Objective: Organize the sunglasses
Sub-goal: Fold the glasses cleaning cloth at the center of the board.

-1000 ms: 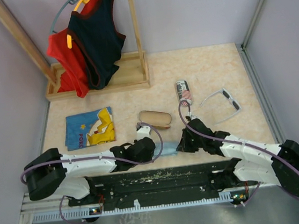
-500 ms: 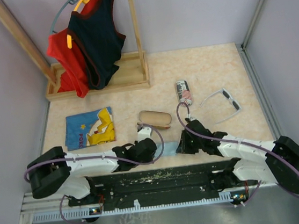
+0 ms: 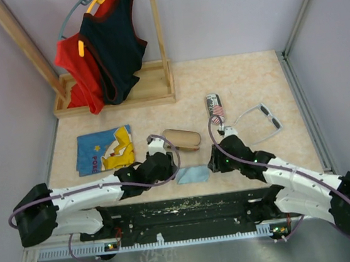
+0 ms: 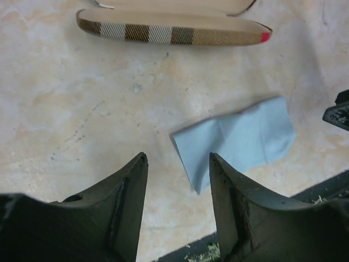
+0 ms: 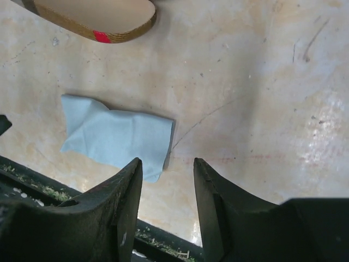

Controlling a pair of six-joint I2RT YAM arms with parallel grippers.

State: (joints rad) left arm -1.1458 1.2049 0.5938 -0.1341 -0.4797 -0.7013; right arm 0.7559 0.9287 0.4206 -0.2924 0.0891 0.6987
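The white-grey sunglasses (image 3: 260, 121) lie unfolded on the table at the right, beyond my right arm and apart from both grippers. A light-blue cloth (image 3: 192, 174) lies flat near the front edge between the two grippers. My left gripper (image 3: 171, 168) stands open just left of it, and in the left wrist view the cloth (image 4: 240, 139) sits ahead of the right finger of the open left gripper (image 4: 177, 158). My right gripper (image 5: 167, 162) is open too, with the cloth (image 5: 114, 136) ahead of its left finger. Nothing is held.
A plaid case (image 3: 181, 139) lies just behind the cloth. A flag-print can (image 3: 215, 107) lies further back. A blue and yellow cloth (image 3: 105, 149) is at the left. A wooden rack (image 3: 114, 93) with red and dark tops stands at the back left. The black base rail (image 3: 190, 208) borders the near edge.
Both grippers have gone from shut to open and let go of the light-blue cloth. They have drawn back from it to either side, and the cloth now lies uncovered on the table.
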